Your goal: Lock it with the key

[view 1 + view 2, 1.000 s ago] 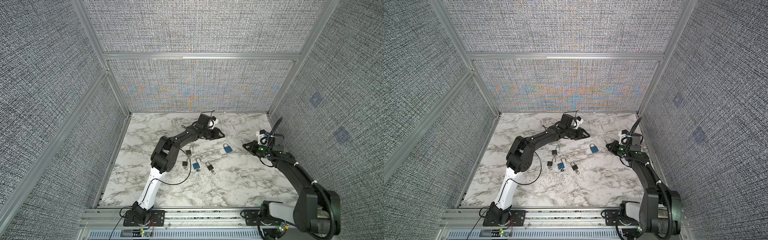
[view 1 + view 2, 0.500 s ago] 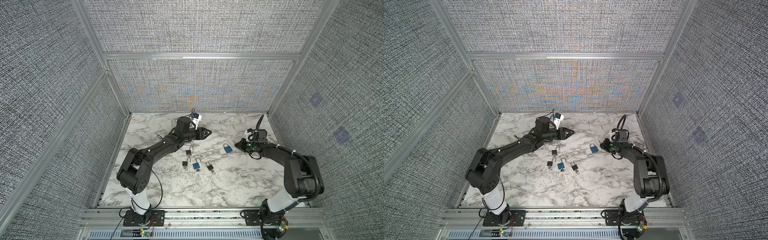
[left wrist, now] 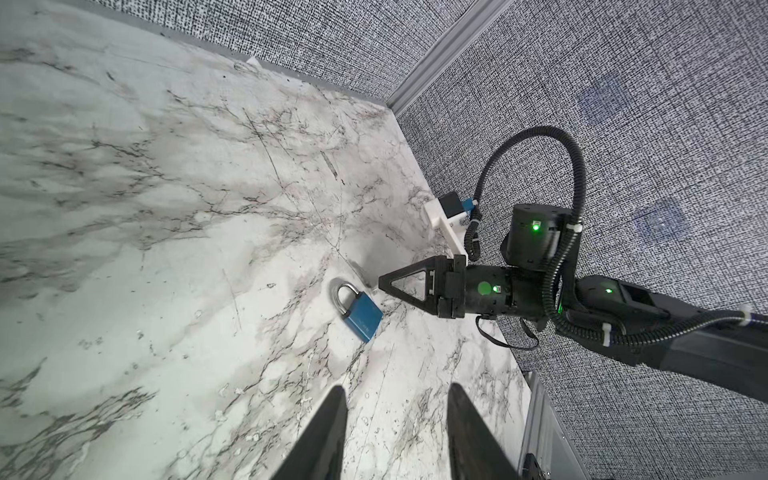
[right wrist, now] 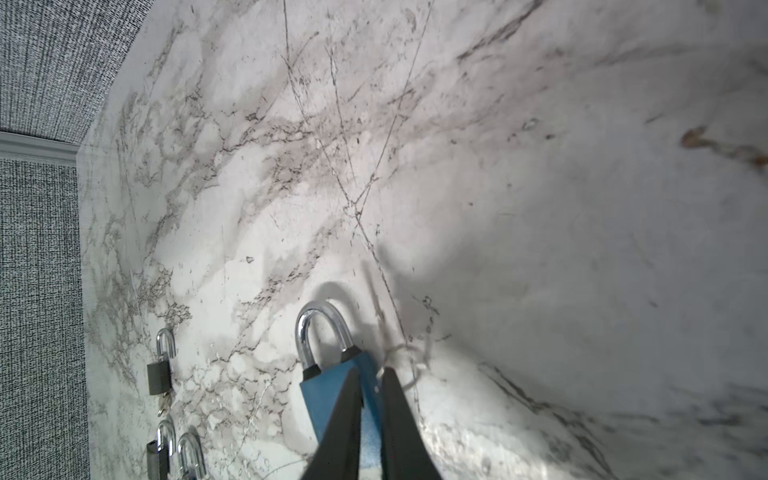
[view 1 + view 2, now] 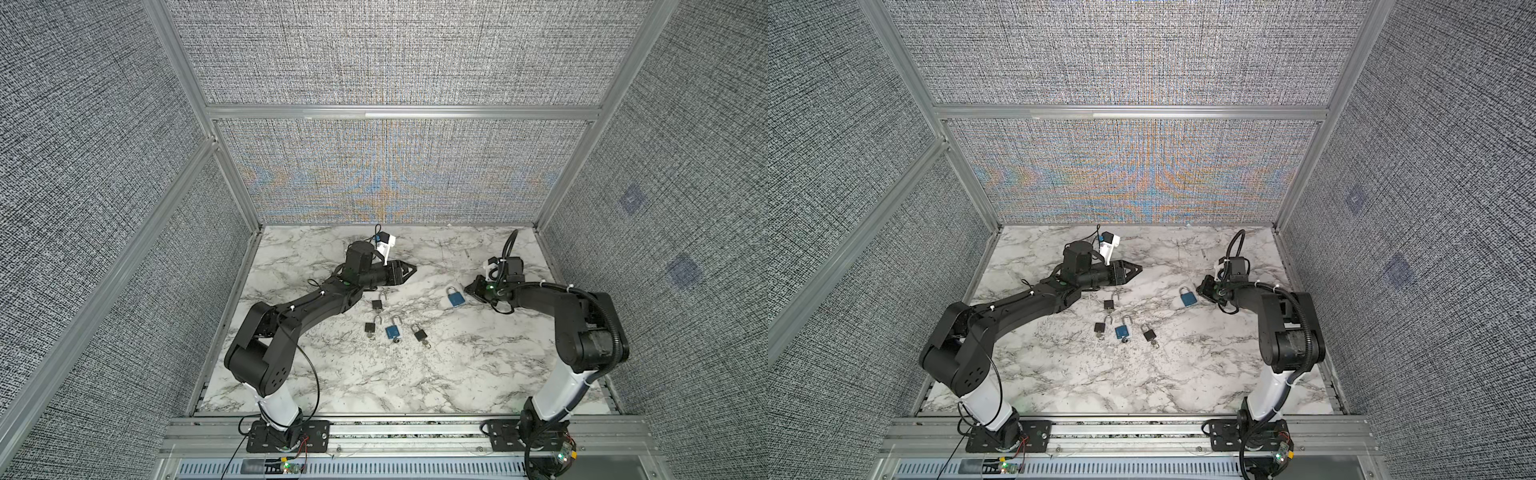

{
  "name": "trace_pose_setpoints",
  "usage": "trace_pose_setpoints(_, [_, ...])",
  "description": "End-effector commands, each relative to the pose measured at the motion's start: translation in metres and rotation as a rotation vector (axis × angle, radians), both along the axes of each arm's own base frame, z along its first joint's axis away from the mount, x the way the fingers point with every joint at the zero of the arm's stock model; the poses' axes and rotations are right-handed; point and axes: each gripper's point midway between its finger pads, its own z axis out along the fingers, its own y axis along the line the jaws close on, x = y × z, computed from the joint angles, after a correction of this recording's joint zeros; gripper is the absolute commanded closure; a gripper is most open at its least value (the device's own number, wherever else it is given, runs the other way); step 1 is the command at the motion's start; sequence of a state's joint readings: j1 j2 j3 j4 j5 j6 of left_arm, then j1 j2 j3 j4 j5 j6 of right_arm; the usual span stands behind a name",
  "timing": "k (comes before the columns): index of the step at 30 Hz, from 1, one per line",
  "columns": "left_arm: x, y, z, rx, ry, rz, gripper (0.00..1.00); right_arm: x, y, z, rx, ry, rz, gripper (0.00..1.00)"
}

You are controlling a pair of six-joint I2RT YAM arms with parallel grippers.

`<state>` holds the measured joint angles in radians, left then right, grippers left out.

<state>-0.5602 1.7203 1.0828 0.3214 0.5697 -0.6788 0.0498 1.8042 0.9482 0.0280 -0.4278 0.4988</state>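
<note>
Marble bench (image 5: 415,374) looks slick, so the likely trouble is the right gripper (image 4: 370,369) nudging the blue lock (image 4: 328,399), which lies flat on the bench's right side, or skidding off the thin ring (image 4: 409,365) beside it, since nothing pins the lock down. Its jaws stand only a slit apart, tips over the lock's body near the closed-looking shackle (image 4: 320,320), with nothing plainly pinched between them; whether a key is there I cannot tell. Farther out, the left gripper (image 3: 397,386) hangs part open and empty, and four other locks (image 5: 392,330) lie mid-bench
</note>
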Motion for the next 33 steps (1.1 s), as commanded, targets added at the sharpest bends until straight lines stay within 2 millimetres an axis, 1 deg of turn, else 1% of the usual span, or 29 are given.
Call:
trace_pose_setpoints(1, [0.002,-0.001,0.005,-0.024,-0.022,-0.002,0.58,0.001,0.001,-0.001,0.005,-0.003,-0.004,0.84])
trace_pose_setpoints(6, [0.002,-0.001,0.005,-0.030,-0.018,-0.002,0.58,-0.002,0.001,-0.004,0.005,0.005,-0.007,0.84])
trace_pose_setpoints(10, [0.002,0.001,0.005,-0.037,-0.018,0.002,0.58,0.000,0.001,0.006,0.008,-0.016,-0.014,0.83])
trace_pose_setpoints(12, [0.001,0.002,0.006,-0.041,-0.021,0.007,0.58,-0.011,0.002,0.003,0.006,0.001,-0.012,0.83])
trace_pose_setpoints(15, [0.001,0.009,0.010,-0.038,-0.040,0.033,0.58,-0.014,0.004,0.016,-0.001,-0.021,0.000,0.82])
trace_pose_setpoints(19, [0.004,0.026,0.014,-0.014,-0.078,0.096,0.58,-0.023,0.012,0.032,-0.042,-0.046,0.040,0.80])
trace_pose_setpoints(22, [0.004,0.045,0.016,0.018,-0.114,0.172,0.58,-0.037,0.023,0.041,-0.092,-0.061,0.090,0.77])
trace_pose_setpoints(25, [0.001,0.066,0.016,0.048,-0.136,0.243,0.58,-0.053,0.040,0.049,-0.136,-0.084,0.153,0.72])
trace_pose_setpoints(28, [-0.004,0.085,0.010,0.072,-0.133,0.302,0.58,-0.072,0.058,0.057,-0.204,-0.115,0.232,0.66])
trace_pose_setpoints(31, [-0.013,0.103,0.004,0.084,-0.118,0.354,0.57,-0.091,0.078,0.061,-0.271,-0.138,0.325,0.60])
trace_pose_setpoints(33, [-0.020,0.115,0.000,0.092,-0.104,0.395,0.56,-0.104,0.093,0.061,-0.304,-0.149,0.393,0.53])
